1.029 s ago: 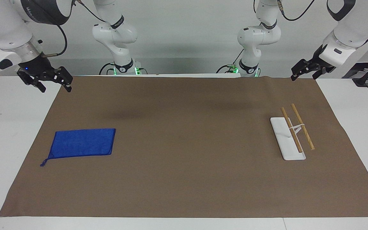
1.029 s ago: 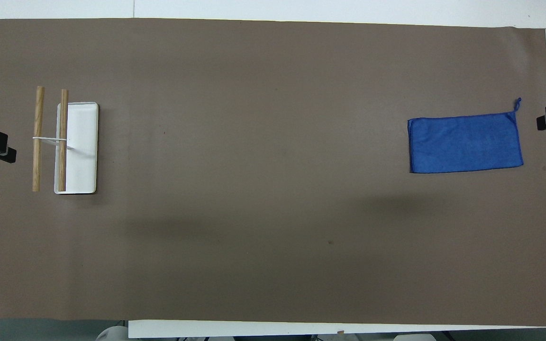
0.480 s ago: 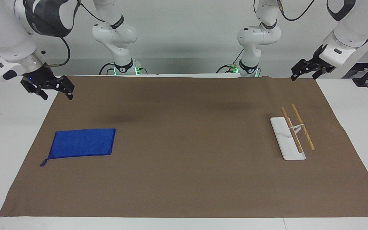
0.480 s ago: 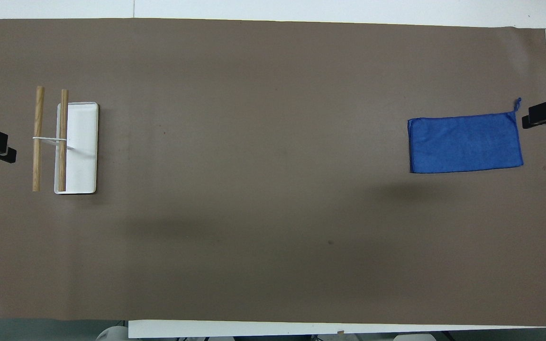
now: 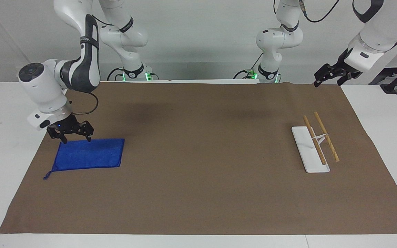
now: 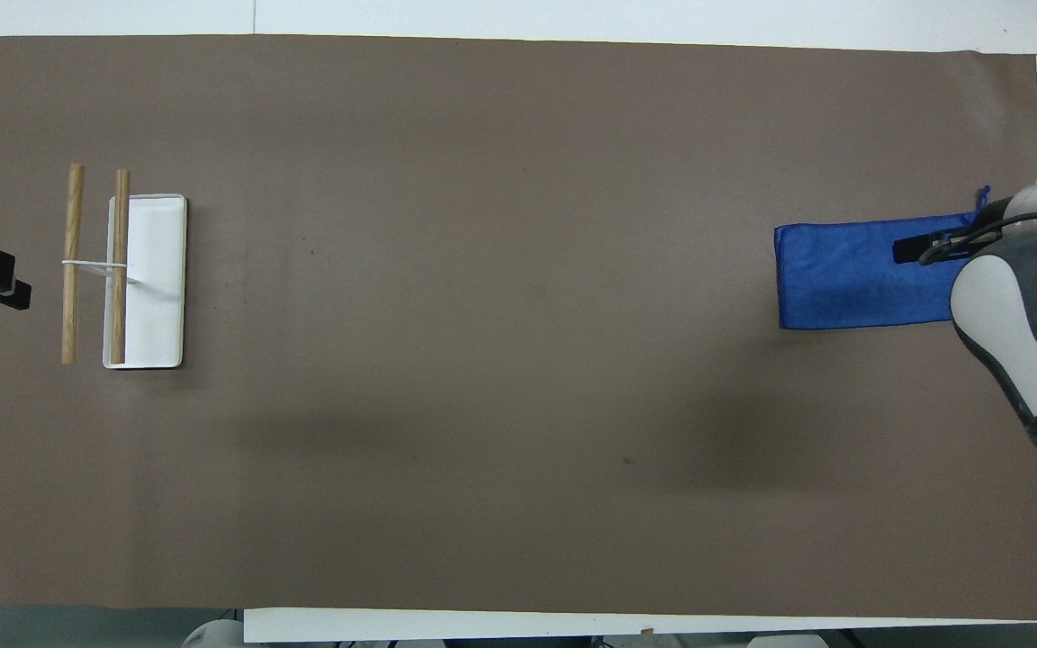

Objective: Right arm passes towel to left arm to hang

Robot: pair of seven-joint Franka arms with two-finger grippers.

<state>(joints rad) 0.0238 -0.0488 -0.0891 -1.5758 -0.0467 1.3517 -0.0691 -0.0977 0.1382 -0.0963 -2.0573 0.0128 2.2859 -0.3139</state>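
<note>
My right hand [image 5: 70,137] hangs with its fingers spread just over the towel's [image 5: 88,154] edge nearest me; the towel lies flat on the brown mat [image 5: 202,193] over the white surface [image 5: 5,144]. My left hand [image 5: 326,77] waits raised past the rack [image 5: 315,144]; its grip is open

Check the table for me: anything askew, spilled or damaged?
Nothing stands out. The towel lies flat on the mat, the right gripper open at its edge nearer the robots. The rack stands upright at the left arm's end, where the left gripper waits.
</note>
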